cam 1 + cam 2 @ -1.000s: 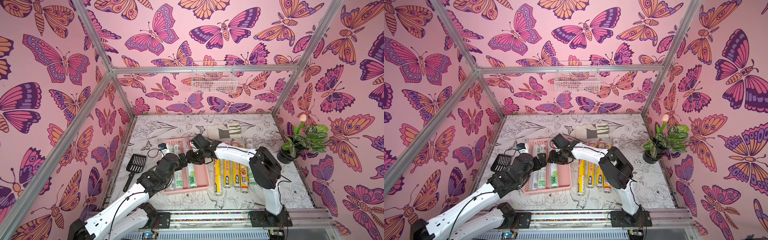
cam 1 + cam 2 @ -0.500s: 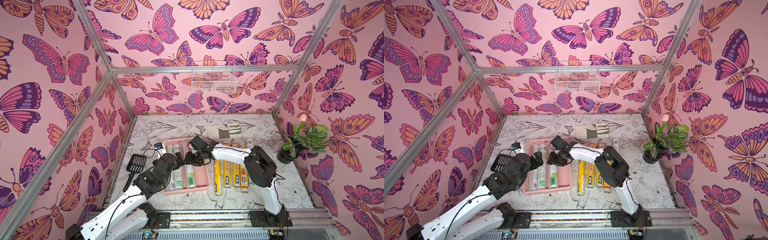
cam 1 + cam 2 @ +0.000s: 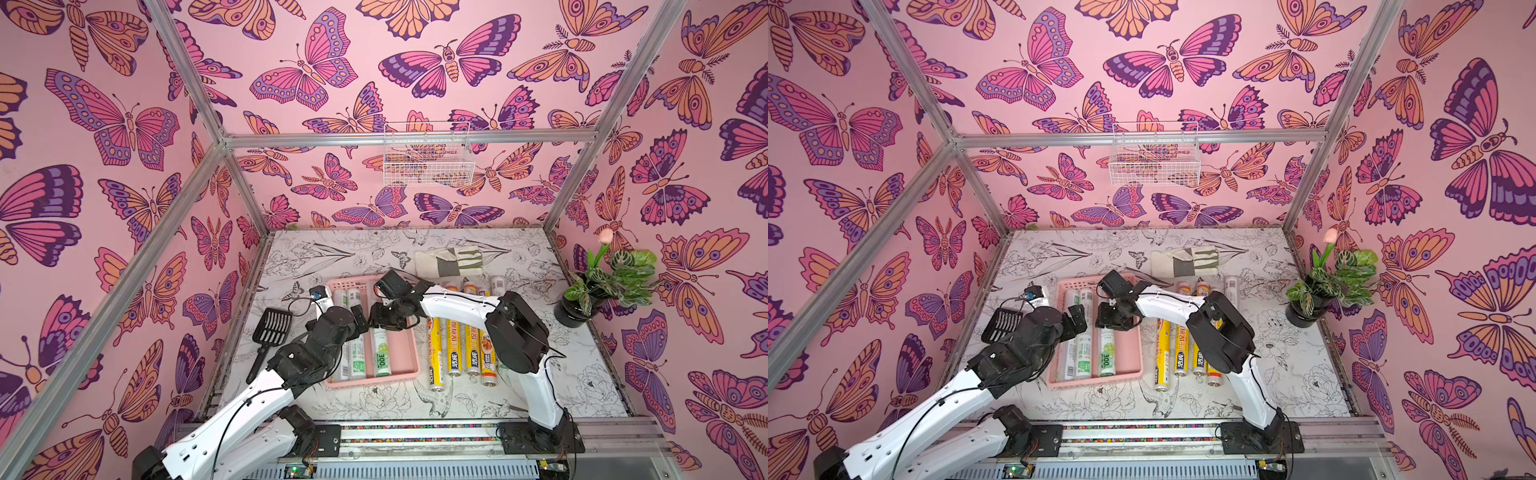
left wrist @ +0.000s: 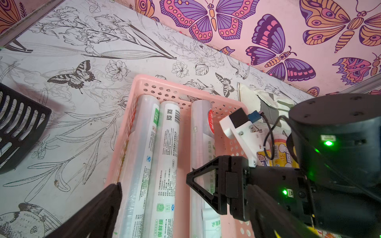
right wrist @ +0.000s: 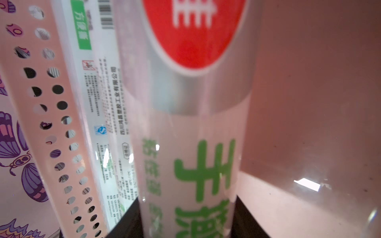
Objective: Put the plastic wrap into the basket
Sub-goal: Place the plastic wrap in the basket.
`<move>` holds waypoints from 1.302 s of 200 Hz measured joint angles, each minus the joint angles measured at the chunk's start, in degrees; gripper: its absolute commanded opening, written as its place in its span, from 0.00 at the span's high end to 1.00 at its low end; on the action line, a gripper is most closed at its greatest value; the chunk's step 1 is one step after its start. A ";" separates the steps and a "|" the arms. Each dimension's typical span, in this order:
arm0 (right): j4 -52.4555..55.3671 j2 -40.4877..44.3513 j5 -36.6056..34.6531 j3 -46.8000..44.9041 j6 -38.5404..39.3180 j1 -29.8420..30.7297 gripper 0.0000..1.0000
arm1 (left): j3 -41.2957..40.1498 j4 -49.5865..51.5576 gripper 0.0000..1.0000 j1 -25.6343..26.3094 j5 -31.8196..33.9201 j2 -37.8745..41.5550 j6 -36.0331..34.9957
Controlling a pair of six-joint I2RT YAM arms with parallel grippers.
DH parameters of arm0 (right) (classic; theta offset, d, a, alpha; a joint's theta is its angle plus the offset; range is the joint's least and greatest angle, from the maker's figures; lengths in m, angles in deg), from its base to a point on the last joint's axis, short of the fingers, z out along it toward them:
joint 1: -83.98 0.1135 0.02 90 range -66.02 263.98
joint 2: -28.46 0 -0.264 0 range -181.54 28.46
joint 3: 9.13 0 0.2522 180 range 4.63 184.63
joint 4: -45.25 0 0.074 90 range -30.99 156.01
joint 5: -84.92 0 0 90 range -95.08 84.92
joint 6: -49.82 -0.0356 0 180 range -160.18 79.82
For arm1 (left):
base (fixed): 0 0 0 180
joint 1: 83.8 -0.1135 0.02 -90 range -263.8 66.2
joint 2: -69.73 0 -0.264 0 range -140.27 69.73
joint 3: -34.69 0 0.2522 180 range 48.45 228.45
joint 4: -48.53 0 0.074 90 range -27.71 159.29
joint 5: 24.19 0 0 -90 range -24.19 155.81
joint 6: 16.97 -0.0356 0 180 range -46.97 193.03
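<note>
While shut on a whitish roll [image 5: 191, 123], one finger of right gripper [image 5: 187, 224] pressed to each flank, holds it lengthwise and low inside basket [image 4: 185, 90], just beside two rolls [image 4: 156, 156] lying along the perforated wall. Cannot tell whether down on the floor or a shade above it.

Could go wrong at the release. If opened too high or with the roll tilted, would let it bounce, ride up on its neighbour or prop one end on the wall. If lifted away with jaws only half parted, could drag it back out. Squeezing harder risks denting the soft tube.

Close by: left gripper [image 3: 353, 320], jaws spread wide, empty, hanging over the same basket near the right one. Risks a knock between the two on the way out, or a nudge to the settled rolls.

Further out, on table [image 3: 540, 395]: four yellow rolls [image 3: 457, 357] and a last whitish roll [image 3: 497, 286], outside the basket, partly under the right forearm. Could be brushed and set rolling by a low sweep of that arm.

Hard to make out:
- Middle of the held roll, covered by the wrist in both top views.
- Contact with the basket floor, blurred at close range.
- Parts of the yellow rolls, hidden by the arm.
- Most of the last whitish roll, with only its far end showing.
</note>
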 measured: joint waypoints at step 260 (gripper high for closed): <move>-3.50 12.94 -2.25 -8.26 2.34 -0.42 0.39 | 4.15 -0.50 0.00 0.00 -5.35 -5.42 -0.02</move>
